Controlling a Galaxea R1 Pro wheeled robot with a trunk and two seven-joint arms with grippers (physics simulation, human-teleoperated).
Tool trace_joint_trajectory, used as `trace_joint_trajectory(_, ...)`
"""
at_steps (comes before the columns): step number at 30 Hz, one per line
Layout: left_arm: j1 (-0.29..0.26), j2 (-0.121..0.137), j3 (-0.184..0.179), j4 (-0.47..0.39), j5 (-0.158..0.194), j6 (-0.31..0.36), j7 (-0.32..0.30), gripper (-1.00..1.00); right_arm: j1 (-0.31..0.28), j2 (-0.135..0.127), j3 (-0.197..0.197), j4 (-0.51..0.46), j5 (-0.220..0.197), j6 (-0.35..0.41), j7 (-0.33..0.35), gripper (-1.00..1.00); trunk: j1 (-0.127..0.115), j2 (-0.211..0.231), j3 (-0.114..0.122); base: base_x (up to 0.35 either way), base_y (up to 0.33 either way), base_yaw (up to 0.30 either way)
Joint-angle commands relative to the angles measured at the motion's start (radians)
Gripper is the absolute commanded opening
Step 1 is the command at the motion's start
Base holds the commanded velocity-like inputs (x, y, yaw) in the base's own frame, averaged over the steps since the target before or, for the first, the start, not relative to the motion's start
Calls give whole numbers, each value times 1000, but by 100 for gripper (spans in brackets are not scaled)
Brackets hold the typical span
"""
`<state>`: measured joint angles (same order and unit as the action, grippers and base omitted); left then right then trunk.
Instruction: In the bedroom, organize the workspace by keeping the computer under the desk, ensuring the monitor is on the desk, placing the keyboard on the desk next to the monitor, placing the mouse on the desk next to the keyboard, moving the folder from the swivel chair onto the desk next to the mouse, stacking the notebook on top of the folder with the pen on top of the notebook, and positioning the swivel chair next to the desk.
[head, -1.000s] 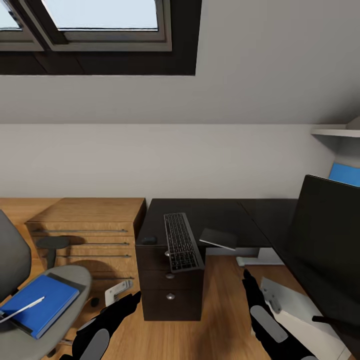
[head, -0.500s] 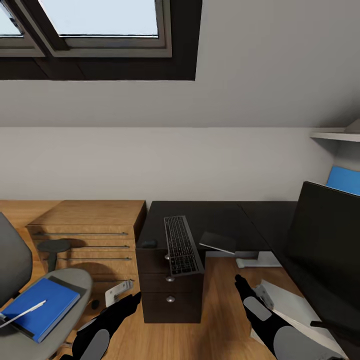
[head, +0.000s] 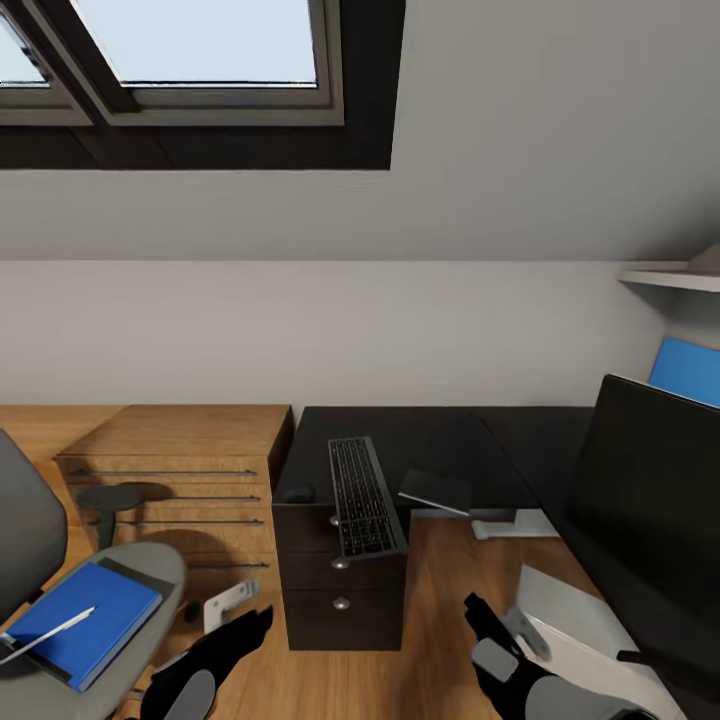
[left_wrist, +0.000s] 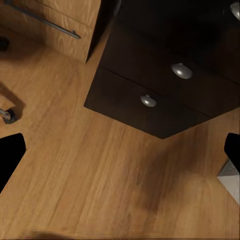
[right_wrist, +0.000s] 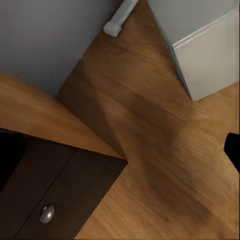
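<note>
On the chair (head: 60, 600) at far left lies the blue folder (head: 85, 620), a white pen (head: 45, 632) across it. The left gripper (head: 235, 640) hangs empty above the wood floor (head: 440, 570), its fingers (left_wrist: 10, 155) parted wide, well apart from the folder. Ahead stands the black desk (head: 420, 440), three silver-knobbed drawers (head: 340, 600) below — on top, the mouse (head: 297, 494), the keyboard (head: 362, 495) jutting past the front edge, and the grey notebook (head: 437, 492). The right gripper (head: 490, 635) touches nothing; whether it is parted or closed cannot be told. Beside it sits the pale computer (head: 585, 625), under the desk's right wing, where the wide monitor (head: 650, 510) stands.
</note>
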<state>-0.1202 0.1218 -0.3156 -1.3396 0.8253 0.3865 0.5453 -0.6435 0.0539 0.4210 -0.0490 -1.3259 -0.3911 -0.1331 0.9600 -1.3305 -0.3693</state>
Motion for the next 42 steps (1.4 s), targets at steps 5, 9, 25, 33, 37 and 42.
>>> trace_joint_trajectory(5, 8, 3, -3, 34, 6, -3, 7, 100, 18, 18, 9, 38, 83, -72, -6, 100, -19, 35, 15, 0, 0, 0)
trace_joint_trajectory(9, 44, 4, -3, 41, 0, -5, 7, 100, 71, 36, 9, 46, 143, -162, -5, 100, -35, 63, 27, 0, 0, 0)
trace_joint_trajectory(25, 166, -1, -103, 421, -257, -447, -1, 100, 278, 64, 7, 69, 283, -580, 42, 100, -96, 175, 77, 0, 0, 0)
trace_joint_trajectory(33, 168, -34, -124, 547, -275, -523, -14, 100, 302, 62, 9, 68, 287, -470, 116, 100, -127, 231, 102, 0, 0, 0)
trace_joint_trajectory(37, 168, -36, -124, 551, -275, -525, -14, 100, 302, 61, 10, 67, 287, -425, 119, 100, -142, 259, 115, 0, 0, 0)
trace_joint_trajectory(42, 168, -38, -123, 553, -275, -526, -13, 100, 303, 62, 9, 65, 287, -401, 120, 100, -161, 294, 131, 0, 0, 0)
